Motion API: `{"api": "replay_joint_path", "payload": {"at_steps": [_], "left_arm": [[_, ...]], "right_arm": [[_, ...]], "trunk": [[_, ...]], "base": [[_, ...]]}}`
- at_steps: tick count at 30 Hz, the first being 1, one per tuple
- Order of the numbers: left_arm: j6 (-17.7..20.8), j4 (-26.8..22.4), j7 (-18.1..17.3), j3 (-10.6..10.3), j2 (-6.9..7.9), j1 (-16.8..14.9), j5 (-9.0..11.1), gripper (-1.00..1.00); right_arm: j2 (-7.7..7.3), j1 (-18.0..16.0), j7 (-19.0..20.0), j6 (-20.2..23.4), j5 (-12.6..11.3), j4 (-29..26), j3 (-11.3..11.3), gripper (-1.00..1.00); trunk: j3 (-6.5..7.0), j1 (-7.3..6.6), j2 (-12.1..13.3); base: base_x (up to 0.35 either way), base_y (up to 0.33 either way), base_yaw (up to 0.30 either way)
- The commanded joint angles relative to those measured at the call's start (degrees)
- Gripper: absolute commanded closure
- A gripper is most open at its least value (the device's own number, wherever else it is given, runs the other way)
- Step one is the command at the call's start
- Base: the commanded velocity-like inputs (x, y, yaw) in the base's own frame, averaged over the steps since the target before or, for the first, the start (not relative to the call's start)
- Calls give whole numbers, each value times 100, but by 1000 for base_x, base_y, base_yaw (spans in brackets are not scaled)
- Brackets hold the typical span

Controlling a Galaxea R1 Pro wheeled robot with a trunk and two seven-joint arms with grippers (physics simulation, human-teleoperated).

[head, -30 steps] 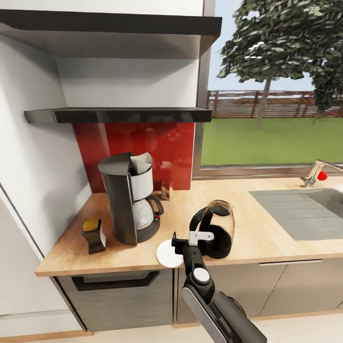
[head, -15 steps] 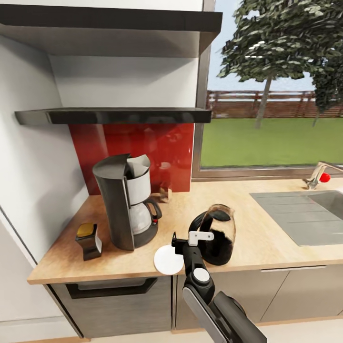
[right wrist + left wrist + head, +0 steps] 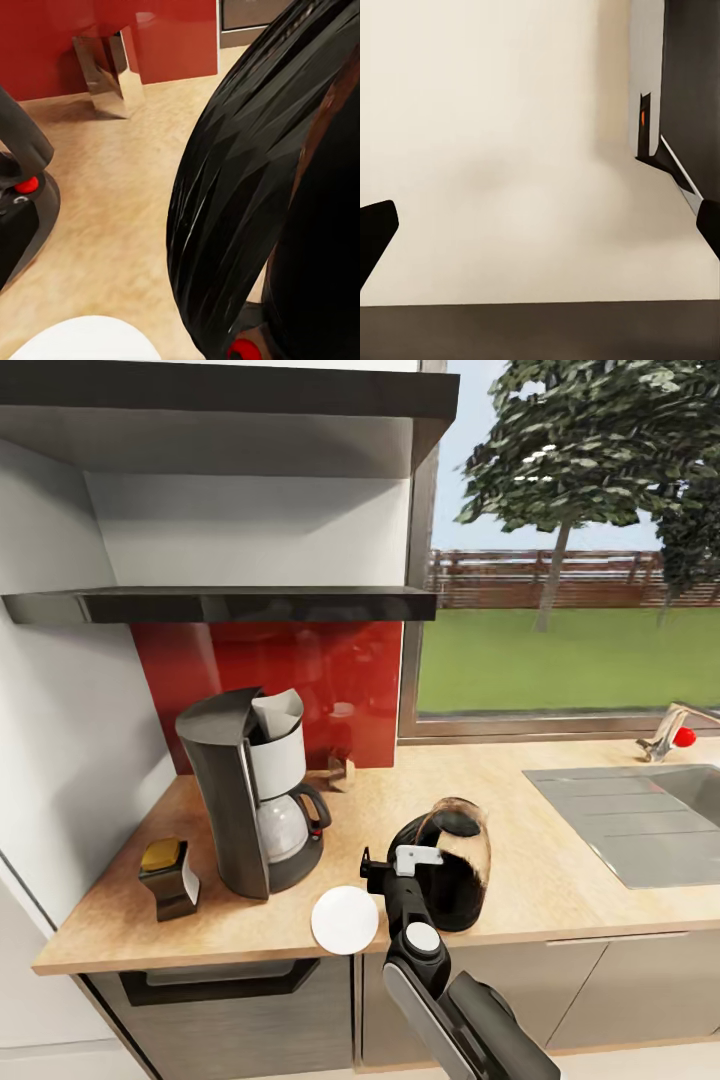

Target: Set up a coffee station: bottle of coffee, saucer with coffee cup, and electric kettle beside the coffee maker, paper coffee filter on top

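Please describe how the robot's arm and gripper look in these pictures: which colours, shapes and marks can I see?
In the head view, the right arm is a thick black link with a flat grey panel along its top. Its wrist carries a round white disc, and a small white bracket sits above the black right gripper. In the left wrist view, the left gripper's fingertips are plain black and rounded. No cables are visible.

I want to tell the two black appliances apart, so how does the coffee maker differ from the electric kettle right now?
The coffee maker is tall, dark grey and boxy with a white filter basket; the electric kettle is low, rounded clear glass, dark inside. The coffee maker stands free near the wall, while the kettle sits nearer the front edge with the right gripper at its black handle. Both stand upright on the kitchen countertop and have a small red switch.
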Motion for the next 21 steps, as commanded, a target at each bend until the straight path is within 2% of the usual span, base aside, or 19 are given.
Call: {"api": "replay_joint_path", "payload": {"at_steps": [1, 10, 11, 21], "left_arm": [[4, -18, -41, 49, -3, 2, -41, -100], [-2, -18, -41, 49, -3, 2, -41, -100], [-3, -18, -41, 49, -3, 2, -40, -100], [-5, -18, -41, 49, -2, 2, -47, -100]], "right_arm": [[-1, -7, -44, 39, -16, -7, 9, -100], [-7, -6, -44, 22, -16, -7, 18, -100], [-8, -6, -44, 22, -16, -7, 18, 100], [-10, -6, -44, 21, -16, -7, 18, 100]], "trunk": [[-12, 4, -12], [-12, 4, -12], [-12, 4, -12], [-12, 4, -12]], "base": [[2, -1, 0], [0, 0, 0], [0, 0, 0], [0, 0, 0]]}}
